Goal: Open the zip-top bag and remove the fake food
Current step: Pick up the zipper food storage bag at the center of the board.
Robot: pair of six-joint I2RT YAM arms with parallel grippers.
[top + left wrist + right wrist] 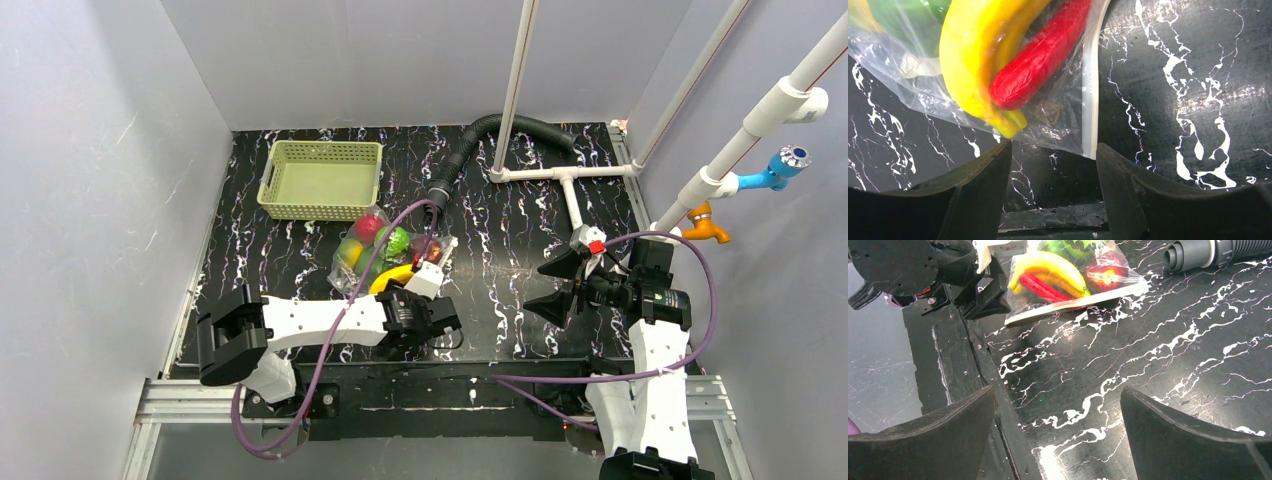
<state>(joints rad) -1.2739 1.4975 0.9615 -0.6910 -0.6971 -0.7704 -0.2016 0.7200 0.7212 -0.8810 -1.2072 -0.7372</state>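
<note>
left tool point(1053, 150) gapes just beside the zip-top bag point(1060, 122).

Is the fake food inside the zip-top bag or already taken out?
Inside. The banana and red chili lie under the clear plastic of the zip-top bag, behind its zip strip. Zip sealed or not: cannot tell.

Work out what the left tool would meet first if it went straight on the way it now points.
Probably the zip-top bag, its near corner by the zip strip, just ahead of the left tool; banana and chili lie behind. Height above the table is unclear.
</note>
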